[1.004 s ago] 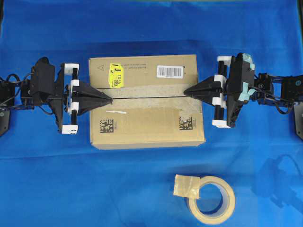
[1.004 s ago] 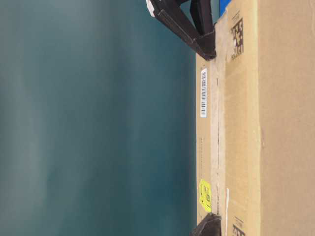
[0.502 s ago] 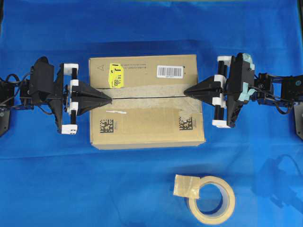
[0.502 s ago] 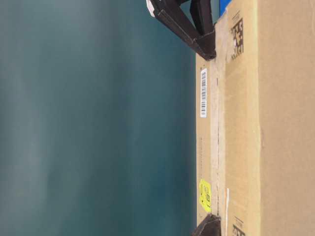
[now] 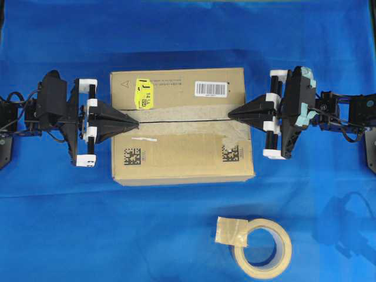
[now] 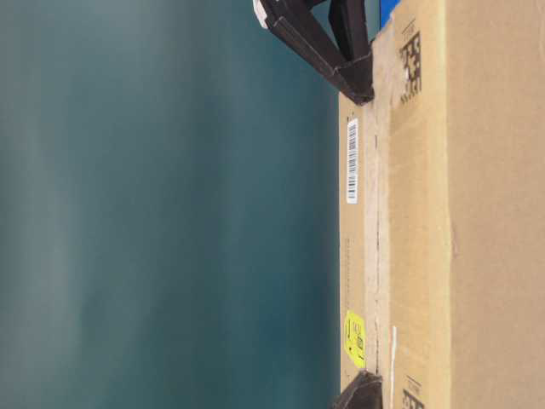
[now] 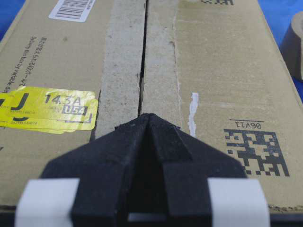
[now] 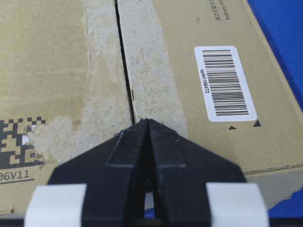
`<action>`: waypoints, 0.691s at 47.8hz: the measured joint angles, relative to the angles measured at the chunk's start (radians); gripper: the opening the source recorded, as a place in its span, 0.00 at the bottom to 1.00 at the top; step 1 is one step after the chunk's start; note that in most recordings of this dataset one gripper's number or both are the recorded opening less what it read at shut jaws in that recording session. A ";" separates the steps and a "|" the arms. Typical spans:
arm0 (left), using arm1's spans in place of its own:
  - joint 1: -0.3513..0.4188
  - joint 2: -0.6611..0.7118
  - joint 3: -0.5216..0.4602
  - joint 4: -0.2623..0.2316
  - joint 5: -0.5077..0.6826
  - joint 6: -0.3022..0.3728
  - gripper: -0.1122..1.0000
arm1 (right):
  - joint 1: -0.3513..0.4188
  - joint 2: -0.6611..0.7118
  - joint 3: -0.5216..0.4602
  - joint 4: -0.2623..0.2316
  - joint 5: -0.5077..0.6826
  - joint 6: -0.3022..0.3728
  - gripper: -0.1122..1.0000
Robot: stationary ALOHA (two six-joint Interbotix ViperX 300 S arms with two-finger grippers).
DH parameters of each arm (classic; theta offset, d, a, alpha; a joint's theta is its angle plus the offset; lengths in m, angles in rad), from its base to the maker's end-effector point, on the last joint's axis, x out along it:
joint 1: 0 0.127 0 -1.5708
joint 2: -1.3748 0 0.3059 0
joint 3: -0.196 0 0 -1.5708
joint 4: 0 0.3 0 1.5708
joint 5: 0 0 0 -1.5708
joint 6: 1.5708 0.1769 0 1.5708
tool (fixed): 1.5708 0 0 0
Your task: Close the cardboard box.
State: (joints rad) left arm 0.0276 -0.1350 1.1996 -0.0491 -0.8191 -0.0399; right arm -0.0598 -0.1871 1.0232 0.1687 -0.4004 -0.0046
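Nothing moved; left tool [image 5: 136, 124], right tool [image 5: 230, 115] pinched empty, tips at cardboard box [image 5: 182, 155] seam ends.

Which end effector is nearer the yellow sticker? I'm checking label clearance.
Left. The left end effector rests on the seam just below the yellow sticker; the right end effector sits at the box's far end.

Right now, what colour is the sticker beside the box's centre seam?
Bright yellow with black print: the sticker on the cardboard box, clearest in the left wrist view.

beige tape roll [image 5: 262, 247], blue table cloth [image 5: 88, 229]
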 measured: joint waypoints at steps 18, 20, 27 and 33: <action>0.000 0.000 0.000 0.000 0.000 0.000 0.10 | 0.011 -0.011 0.012 0.000 -0.018 0.003 0.10; 0.000 0.000 0.000 0.000 0.000 0.000 0.10 | 0.012 -0.014 0.017 0.000 -0.025 0.003 0.10; 0.000 0.000 0.000 0.000 0.002 0.000 0.10 | 0.014 -0.026 0.031 0.002 -0.040 0.006 0.10; 0.000 0.000 0.000 0.000 0.000 0.000 0.10 | 0.017 -0.035 0.037 0.000 -0.048 0.006 0.10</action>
State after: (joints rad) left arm 0.0276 -0.1350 1.1996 -0.0491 -0.8191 -0.0399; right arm -0.0430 -0.2224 1.0600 0.1687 -0.4479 0.0015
